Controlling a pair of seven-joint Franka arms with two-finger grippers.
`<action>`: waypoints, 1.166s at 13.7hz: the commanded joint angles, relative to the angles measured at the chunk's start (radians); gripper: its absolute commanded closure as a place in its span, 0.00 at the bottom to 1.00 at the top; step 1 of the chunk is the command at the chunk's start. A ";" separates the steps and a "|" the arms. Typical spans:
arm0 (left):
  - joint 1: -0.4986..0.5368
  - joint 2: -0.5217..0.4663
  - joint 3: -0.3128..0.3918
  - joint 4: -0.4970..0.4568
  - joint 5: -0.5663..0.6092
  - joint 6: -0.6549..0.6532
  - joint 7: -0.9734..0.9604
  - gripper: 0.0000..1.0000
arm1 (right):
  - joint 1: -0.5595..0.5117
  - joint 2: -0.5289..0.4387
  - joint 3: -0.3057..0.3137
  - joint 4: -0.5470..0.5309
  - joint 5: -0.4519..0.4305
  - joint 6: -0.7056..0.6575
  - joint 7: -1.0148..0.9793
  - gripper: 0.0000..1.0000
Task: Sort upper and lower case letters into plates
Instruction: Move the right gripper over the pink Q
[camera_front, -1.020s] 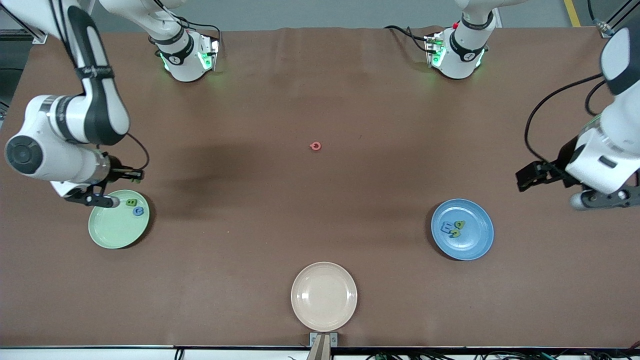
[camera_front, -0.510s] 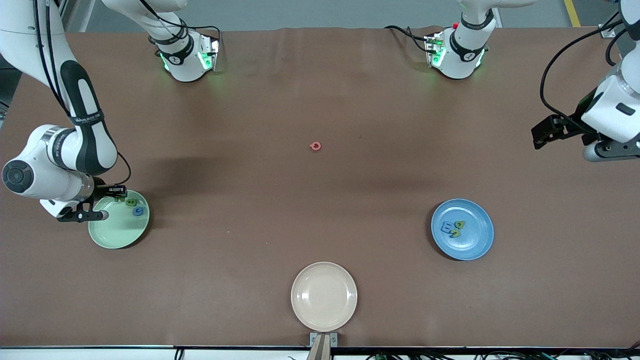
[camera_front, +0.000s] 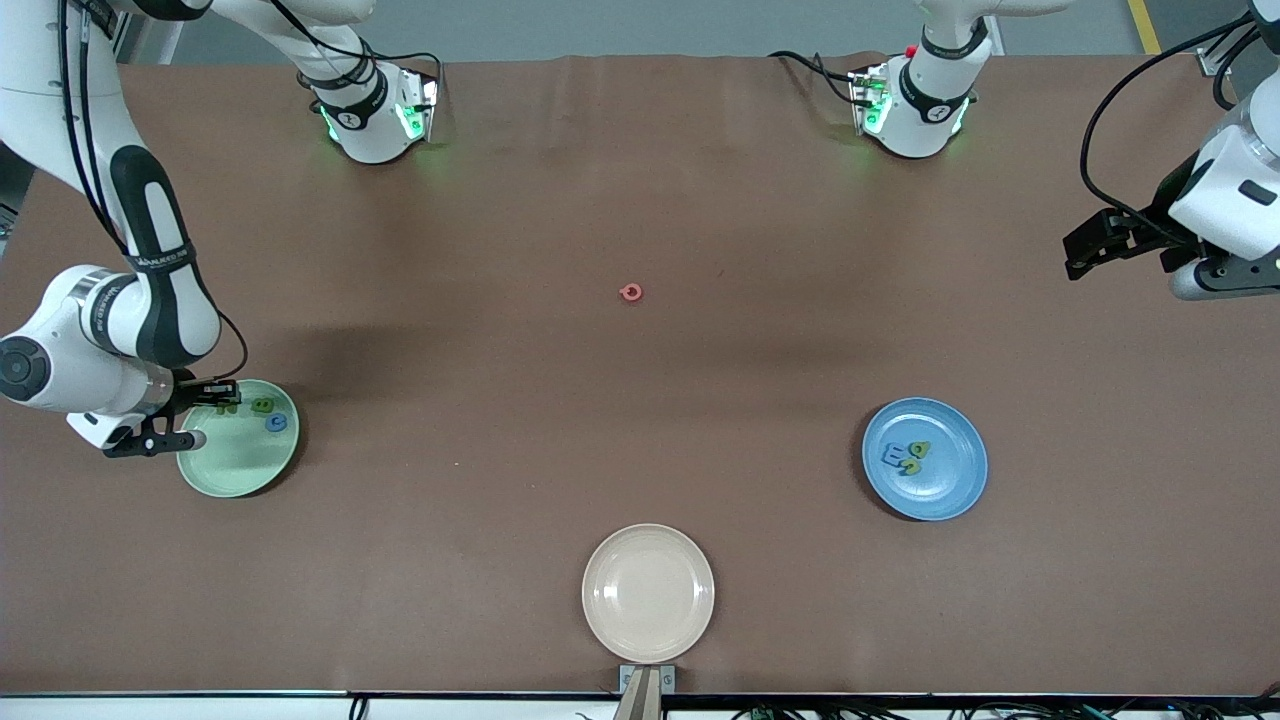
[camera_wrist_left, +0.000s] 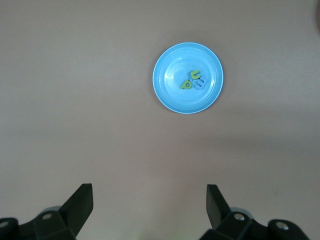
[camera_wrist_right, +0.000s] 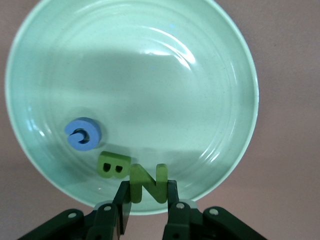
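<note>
My right gripper (camera_front: 214, 398) is shut on a green letter N (camera_wrist_right: 148, 183), held low over the mint green plate (camera_front: 235, 462), next to a green B (camera_front: 262, 405) and a blue letter (camera_front: 277, 422) lying in it. The right wrist view shows the N between the fingers (camera_wrist_right: 172, 200) above the plate's rim (camera_wrist_right: 210, 165). A pinkish red letter (camera_front: 630, 292) lies alone mid-table. The blue plate (camera_front: 962, 482) holds three green and blue letters (camera_front: 905, 458). My left gripper (camera_front: 1085, 248) is open and empty, raised near the left arm's end of the table; its wrist view shows the blue plate (camera_wrist_left: 167, 97).
A beige plate (camera_front: 648, 593) sits empty by the table edge nearest the front camera. The two arm bases (camera_front: 375, 115) stand along the table's top edge. Bare brown table lies between the plates.
My right gripper has come down with the N onto the mint green plate. My left gripper has lifted away from the blue plate, toward the table's end.
</note>
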 joint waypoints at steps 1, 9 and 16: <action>-0.009 -0.019 0.007 -0.019 -0.018 0.012 0.019 0.00 | -0.026 0.030 0.022 0.017 0.019 0.020 -0.018 0.74; 0.000 -0.033 -0.007 -0.028 -0.020 0.006 0.019 0.00 | 0.043 -0.078 0.024 0.016 0.021 -0.114 0.008 0.00; 0.001 -0.031 -0.003 -0.028 -0.018 0.013 0.022 0.00 | 0.536 -0.506 0.025 -0.217 0.019 -0.365 0.783 0.00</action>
